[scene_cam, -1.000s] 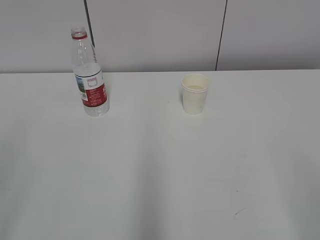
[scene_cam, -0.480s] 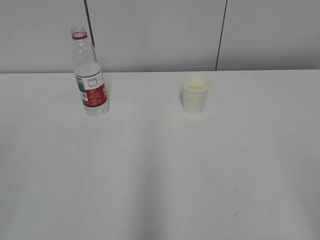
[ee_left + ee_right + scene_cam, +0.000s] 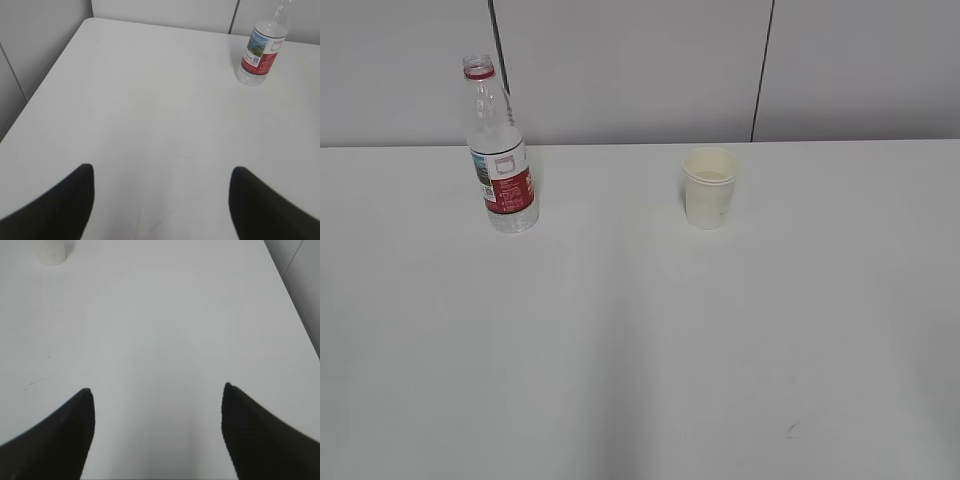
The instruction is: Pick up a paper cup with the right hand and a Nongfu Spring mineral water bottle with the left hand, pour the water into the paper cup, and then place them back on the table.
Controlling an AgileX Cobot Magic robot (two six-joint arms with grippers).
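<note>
The Nongfu Spring mineral water bottle (image 3: 500, 150) stands upright and uncapped at the back left of the white table (image 3: 640, 340); it also shows at the top right of the left wrist view (image 3: 261, 50). The cream paper cup (image 3: 710, 187) stands upright right of centre near the back; only its base shows at the top left of the right wrist view (image 3: 50, 252). My left gripper (image 3: 162, 170) is open and empty over bare table, far from the bottle. My right gripper (image 3: 156, 390) is open and empty, far from the cup. Neither arm shows in the exterior view.
A grey panelled wall (image 3: 640, 70) stands behind the table. The table's left edge (image 3: 45, 85) and right edge (image 3: 292, 300) show in the wrist views. A small dark mark (image 3: 790, 430) lies at the front right.
The bottle and cup have not moved. The dark mark at the front right looks shorter than in the earlier frames.
</note>
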